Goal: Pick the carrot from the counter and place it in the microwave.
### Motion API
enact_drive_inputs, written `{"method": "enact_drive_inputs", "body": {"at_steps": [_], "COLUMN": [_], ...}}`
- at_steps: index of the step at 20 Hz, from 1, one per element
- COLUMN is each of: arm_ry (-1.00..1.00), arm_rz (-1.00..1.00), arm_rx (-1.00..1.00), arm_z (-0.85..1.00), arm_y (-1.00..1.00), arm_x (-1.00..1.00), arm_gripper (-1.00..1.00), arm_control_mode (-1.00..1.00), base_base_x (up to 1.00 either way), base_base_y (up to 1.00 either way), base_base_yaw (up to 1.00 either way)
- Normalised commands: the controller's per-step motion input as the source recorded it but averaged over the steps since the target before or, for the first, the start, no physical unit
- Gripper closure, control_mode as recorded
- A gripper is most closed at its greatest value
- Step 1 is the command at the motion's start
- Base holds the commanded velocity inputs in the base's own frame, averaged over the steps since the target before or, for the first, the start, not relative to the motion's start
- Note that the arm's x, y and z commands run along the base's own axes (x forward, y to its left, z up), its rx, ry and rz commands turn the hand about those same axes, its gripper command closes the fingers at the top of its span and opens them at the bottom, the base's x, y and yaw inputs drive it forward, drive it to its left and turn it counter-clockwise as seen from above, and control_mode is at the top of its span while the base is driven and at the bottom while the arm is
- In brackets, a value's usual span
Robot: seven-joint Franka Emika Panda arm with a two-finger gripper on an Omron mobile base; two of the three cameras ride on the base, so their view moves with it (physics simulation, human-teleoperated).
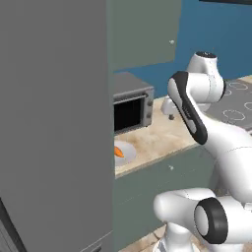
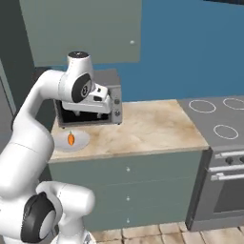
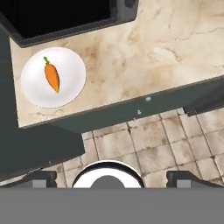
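Tall grey panel (image 1: 54,123) fills the left of the left base view, hiding the counter's left end. Grey-green upper cabinet (image 2: 86,31) hangs on a blue wall (image 2: 190,52).

Counter (image 2: 152,126): tan slab over grey-green drawer fronts (image 2: 128,190), running right to a stove (image 2: 219,119) with ringed burners. Tiled floor (image 3: 144,144) shows below the counter edge in the hand view.

Grey box with dark window stands at the back left of the counter, against the wall. This is the microwave.

Arm (image 2: 33,143) rises from the base, elbow bent, hand held up in front of the microwave.

Gripper (image 2: 102,102): seen side-on in the right base view, in front of the microwave face, well above the counter. Finger tips sit far apart at the bottom corners of the hand view, so the pincer looks spread wide; nothing between them.

White plate (image 3: 53,78) lies on the counter just in front of the microwave, near the left end.

Carrot (image 3: 52,76): lies on the plate, roughly centred, green top pointing toward the microwave. Also seen on the plate at (image 2: 71,139) and, half hidden by the panel, at (image 1: 118,151). Well apart from the gripper.
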Motion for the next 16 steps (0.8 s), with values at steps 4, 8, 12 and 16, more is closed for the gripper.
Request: {"method": "enact_drive_inputs", "body": {"at_steps": [4, 8, 12, 16], "arm_ry": [0.00, 0.00, 0.00, 0.00], "arm_rz": [0.00, 0.00, 0.00, 0.00], "arm_rx": [0.00, 0.00, 0.00, 0.00], "arm_z": [0.00, 0.00, 0.00, 0.00], "arm_y": [0.00, 0.00, 0.00, 0.00], "arm_x": [0.00, 0.00, 0.00, 0.00], "arm_gripper": [-1.00, -1.00, -1.00, -1.00], "arm_control_mode": [1.00, 1.00, 1.00, 1.00], "base_base_x": [0.11, 0.00, 0.09, 0.42], "base_base_y": [-0.50, -0.45, -0.21, -0.28], "base_base_yaw": [0.74, 0.64, 0.51, 0.40]}}
